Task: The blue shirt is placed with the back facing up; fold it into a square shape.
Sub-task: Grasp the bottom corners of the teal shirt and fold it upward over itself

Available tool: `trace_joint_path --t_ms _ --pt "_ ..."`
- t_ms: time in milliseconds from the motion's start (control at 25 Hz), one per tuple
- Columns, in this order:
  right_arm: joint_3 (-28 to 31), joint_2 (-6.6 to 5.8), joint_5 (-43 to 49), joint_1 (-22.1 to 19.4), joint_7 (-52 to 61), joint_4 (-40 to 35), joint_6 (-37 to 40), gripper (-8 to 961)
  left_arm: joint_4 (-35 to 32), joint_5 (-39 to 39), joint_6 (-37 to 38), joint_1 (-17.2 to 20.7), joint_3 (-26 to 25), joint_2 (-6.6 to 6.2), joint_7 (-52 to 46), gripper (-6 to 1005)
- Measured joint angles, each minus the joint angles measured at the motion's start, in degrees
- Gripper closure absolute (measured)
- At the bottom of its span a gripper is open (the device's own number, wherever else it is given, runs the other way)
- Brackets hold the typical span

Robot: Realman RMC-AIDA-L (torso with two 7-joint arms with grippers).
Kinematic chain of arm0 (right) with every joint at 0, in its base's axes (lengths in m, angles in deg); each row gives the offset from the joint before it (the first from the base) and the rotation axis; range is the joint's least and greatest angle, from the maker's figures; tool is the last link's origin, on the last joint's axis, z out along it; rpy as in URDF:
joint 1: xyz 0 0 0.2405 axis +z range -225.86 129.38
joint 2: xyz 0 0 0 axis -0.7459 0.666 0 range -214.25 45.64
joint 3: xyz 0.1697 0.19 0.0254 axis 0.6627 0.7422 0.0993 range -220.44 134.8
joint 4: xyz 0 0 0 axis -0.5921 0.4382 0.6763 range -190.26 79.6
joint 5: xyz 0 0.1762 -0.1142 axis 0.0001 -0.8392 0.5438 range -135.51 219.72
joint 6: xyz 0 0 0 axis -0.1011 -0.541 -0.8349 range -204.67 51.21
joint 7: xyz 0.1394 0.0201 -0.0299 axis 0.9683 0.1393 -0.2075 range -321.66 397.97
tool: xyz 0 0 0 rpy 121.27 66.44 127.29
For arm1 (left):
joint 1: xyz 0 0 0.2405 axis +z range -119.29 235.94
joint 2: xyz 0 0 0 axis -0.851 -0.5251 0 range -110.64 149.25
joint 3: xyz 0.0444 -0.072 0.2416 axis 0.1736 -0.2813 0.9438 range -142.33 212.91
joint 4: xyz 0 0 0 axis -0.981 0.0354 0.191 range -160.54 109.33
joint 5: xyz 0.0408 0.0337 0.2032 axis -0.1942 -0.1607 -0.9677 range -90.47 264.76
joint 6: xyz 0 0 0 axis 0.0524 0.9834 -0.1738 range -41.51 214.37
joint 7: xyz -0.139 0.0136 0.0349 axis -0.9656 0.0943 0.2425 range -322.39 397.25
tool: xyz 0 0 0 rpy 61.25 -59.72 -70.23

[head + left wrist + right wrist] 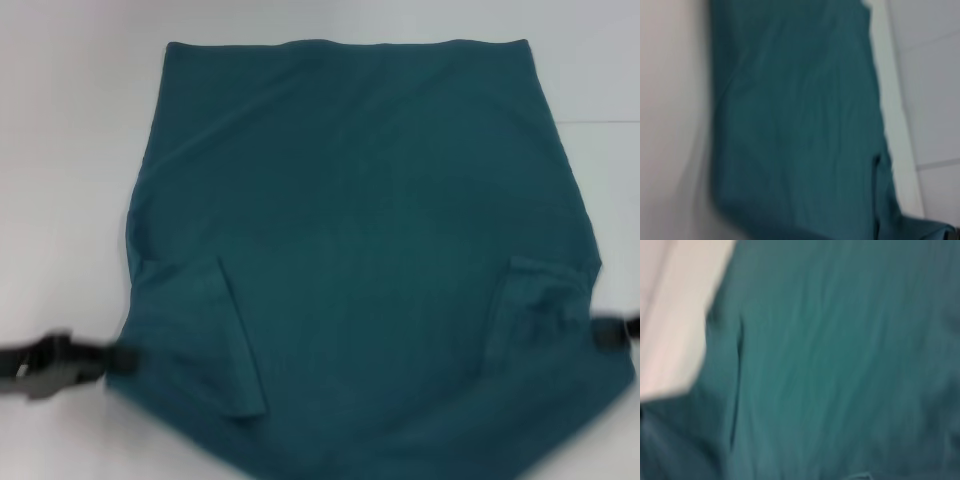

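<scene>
The blue shirt (370, 230) lies on the white table (70, 150) with its near end held up by both my grippers, its straight hem at the far side. Both short sleeves are folded inward onto the body, one at the near left (200, 330) and one at the near right (540, 315). My left gripper (118, 358) reaches in from the left and meets the shirt's near left edge. At the shirt's near right edge sits my right gripper (600, 335). The wrist views are filled by the blue shirt (800, 125) and the blue shirt (840, 360), with no fingers showing.
White table surface (600, 70) surrounds the shirt on the left, right and far sides. A faint seam line (600, 122) crosses the table at the right. In the left wrist view the table edge (900, 150) runs beside the cloth.
</scene>
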Motion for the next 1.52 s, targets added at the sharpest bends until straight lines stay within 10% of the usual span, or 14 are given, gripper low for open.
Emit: trace_joint_path --t_ms 720,1240,1520 --pt "-6.68 2.95 -12.99 6.85 5.31 3.05 -37.01 897 11.7 0.97 -39.26 -20.35 7.03 -0.44 -8.73 960" --pt "-17.06 3.72 -11.9 12.2 7.74 11.62 -60.39 894 15.02 0.54 -66.87 -23.62 26.75 0.66 -8.38 960" --pt "-18.25 3.99 -9.67 15.13 7.31 14.86 -67.43 892 17.08 0.29 -71.88 -24.77 28.54 0.43 -8.05 961"
